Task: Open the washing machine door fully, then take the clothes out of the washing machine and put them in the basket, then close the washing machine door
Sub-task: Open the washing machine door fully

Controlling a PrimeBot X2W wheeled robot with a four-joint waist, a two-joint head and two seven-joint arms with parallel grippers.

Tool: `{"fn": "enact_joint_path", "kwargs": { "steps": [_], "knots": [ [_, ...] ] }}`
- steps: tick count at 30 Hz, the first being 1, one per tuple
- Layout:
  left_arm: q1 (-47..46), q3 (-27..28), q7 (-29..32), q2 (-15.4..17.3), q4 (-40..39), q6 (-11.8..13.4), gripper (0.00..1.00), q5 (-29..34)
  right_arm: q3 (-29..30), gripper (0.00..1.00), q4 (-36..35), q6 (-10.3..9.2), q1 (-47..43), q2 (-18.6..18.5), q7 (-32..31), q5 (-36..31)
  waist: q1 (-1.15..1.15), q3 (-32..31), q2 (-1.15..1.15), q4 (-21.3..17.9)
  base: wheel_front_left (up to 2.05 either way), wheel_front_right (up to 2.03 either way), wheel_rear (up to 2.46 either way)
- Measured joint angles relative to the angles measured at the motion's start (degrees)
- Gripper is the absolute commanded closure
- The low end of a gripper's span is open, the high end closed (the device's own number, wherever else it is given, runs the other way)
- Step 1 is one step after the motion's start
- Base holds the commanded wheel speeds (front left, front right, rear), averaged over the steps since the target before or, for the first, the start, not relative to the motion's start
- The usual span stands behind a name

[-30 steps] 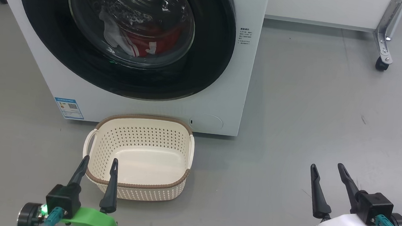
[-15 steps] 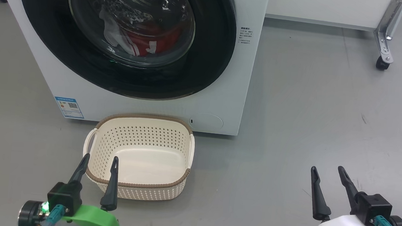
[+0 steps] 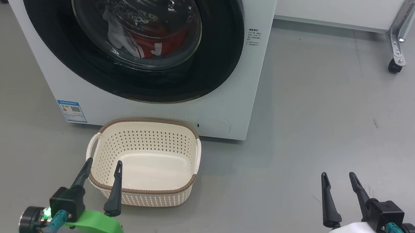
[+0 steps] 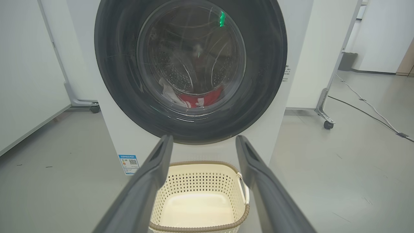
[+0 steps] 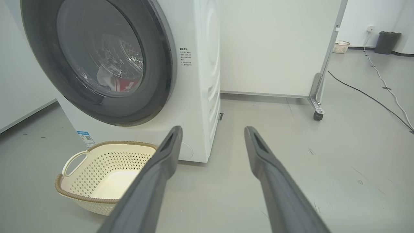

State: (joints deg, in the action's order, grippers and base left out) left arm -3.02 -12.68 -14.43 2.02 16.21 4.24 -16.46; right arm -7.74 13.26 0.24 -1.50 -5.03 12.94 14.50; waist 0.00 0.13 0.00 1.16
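While the washing machine door (image 3: 218,61) sits shut, the clothes (image 3: 161,45) lie behind its glass, low in the washing machine (image 3: 250,82). My left gripper (image 3: 104,162) hovers at the near rim of the basket (image 3: 155,192), my right gripper (image 3: 337,175) well off to the right, both with jaws spread

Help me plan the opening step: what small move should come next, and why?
Probably raise the right hand toward the washing machine door, to find its edge. The door looks shut, the clothes lie behind its glass, the basket is empty, and the left hand and right hand stand open, well above the floor.
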Motion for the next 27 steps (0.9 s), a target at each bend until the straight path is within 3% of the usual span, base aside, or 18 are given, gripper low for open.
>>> {"fn": "enact_joint_path", "kwargs": {
  "steps": [16, 17, 18, 19, 27],
  "knots": [
    [0.0, -0.2, 0.0, 0.0, 0.1, 0.1, 0.00, 0.0, 0.0, 0.00, 0.5, -0.41, 0.2, 0.0, 0.1, 0.0, 0.00, 0.3, 0.00, 0.1, 0.00, 0.00, 0.00],
    [0.0, -0.2, 0.0, 0.0, 0.1, 0.1, 0.00, 0.0, 0.0, 0.28, 0.5, -0.41, 0.3, 0.0, 0.1, 0.0, 0.00, 0.3, 0.00, 0.1, 0.00, 0.00, 0.00],
    [0.0, -0.2, 0.0, 0.0, 0.1, 0.1, 0.00, 0.0, 0.0, 0.92, 0.5, -0.41, 0.3, 0.0, 0.1, 0.0, 0.00, 0.4, 0.00, 0.1, 0.00, 0.00, 0.00],
    [0.0, -0.3, 0.0, 0.0, 0.1, 0.1, 0.00, 0.0, 0.0, 1.00, 0.5, -0.40, 0.4, 0.0, 0.1, 0.0, 0.00, 0.4, 0.00, 0.1, 0.00, 0.00, 0.00],
    [-0.5, -0.6, 0.0, 0.0, -0.2, 0.1, 0.00, -0.2, 1.3, 1.00, -0.6, -0.26, 1.4, 0.2, 0.5, 2.4, 0.00, 1.7, 0.00, 0.4, 0.00, 0.00, 0.00]
  ]
}}
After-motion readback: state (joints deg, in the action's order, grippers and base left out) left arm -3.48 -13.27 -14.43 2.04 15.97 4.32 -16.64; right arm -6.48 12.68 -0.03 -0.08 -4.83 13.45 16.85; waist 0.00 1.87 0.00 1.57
